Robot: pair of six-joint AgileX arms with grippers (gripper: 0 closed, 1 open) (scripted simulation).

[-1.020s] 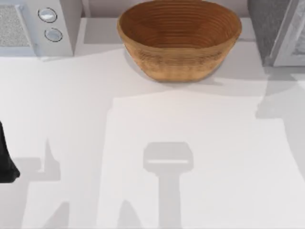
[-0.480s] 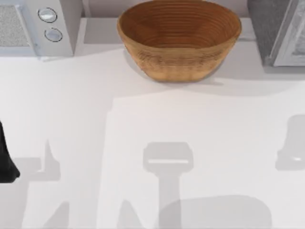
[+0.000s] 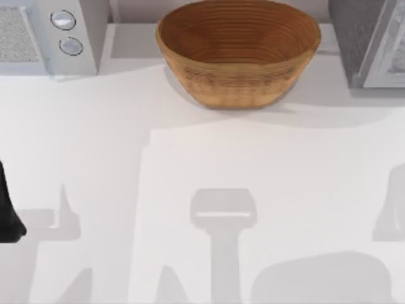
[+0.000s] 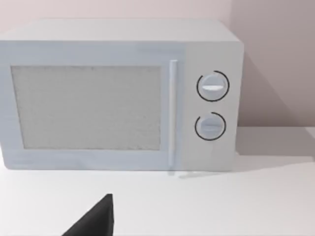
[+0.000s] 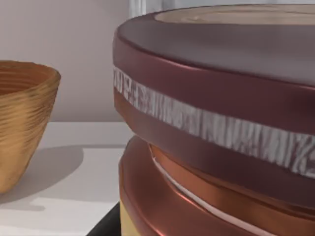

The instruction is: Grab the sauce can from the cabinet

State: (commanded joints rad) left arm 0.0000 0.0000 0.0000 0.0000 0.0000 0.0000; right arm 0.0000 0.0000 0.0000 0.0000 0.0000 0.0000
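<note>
The sauce can (image 5: 211, 98) looms very close in the right wrist view, with a dark maroon rim, a tan lid centre, a whitish band and an orange-yellow label at its base. My right gripper is shut on it, and one dark fingertip (image 5: 106, 227) shows beside the can's lower edge. Behind the can I see the table and the woven basket (image 5: 19, 123). My left arm (image 3: 7, 209) sits parked at the table's left edge, facing the microwave (image 4: 123, 98).
The big brown basket (image 3: 237, 50) stands at the back centre of the table. A white microwave (image 3: 57, 31) is at the back left. The grey cabinet (image 3: 373, 38) stands at the back right. Arm shadows lie on the table's right and front.
The shadows on the right half of the table have slid rightward and toward the front edge, so the right arm is moving. The left arm, basket and microwave have not moved.
</note>
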